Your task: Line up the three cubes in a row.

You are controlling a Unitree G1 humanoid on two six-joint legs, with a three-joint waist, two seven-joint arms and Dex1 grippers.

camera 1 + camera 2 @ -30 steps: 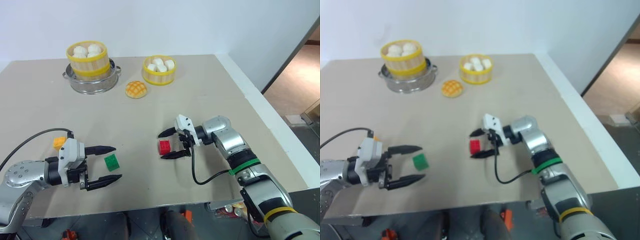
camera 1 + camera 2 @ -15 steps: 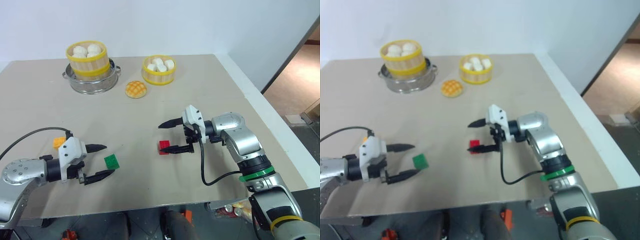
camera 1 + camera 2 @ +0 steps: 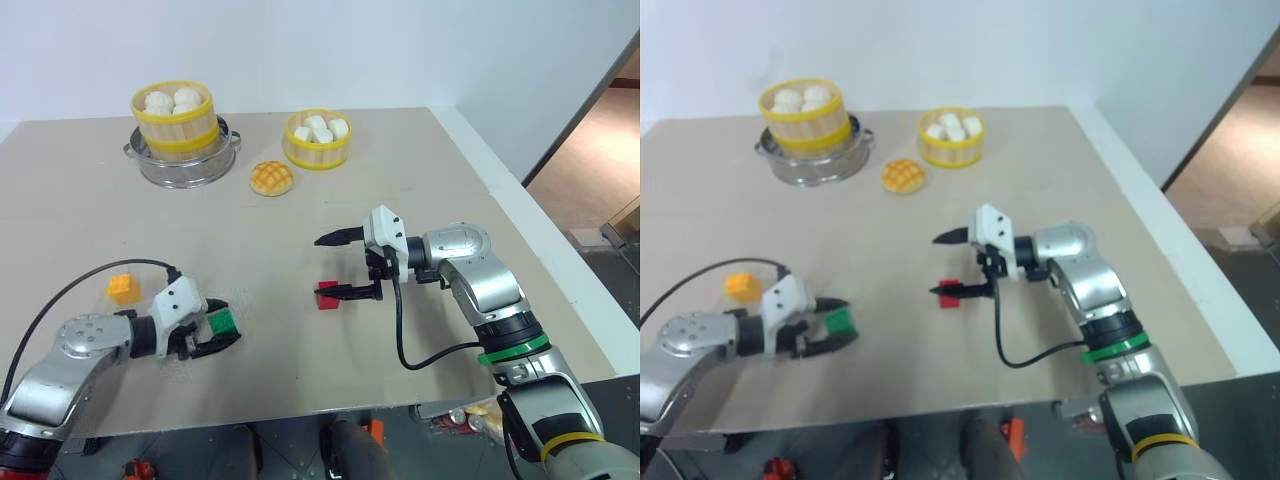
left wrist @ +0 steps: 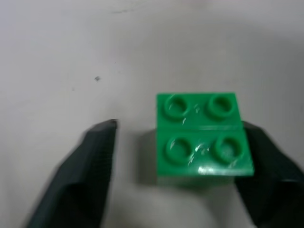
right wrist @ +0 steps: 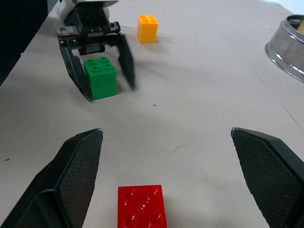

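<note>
Three cubes observed apart on the surface (image 3: pixel 420 180), not in a row.
Right claw (image 3: pixel 342 266) is spread wide above red cube (image 3: pixel 327 295); left claw (image 3: pixel 217 333) is partly closed around green cube (image 3: pixel 222 321), one finger touching; orange-yellow cube (image 3: pixel 122 288) is noted nearer the left edge.

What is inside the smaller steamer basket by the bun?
The smaller steamer basket holds several white dumplings sitting inside its rim. Whatever lies under them is covered.
</note>
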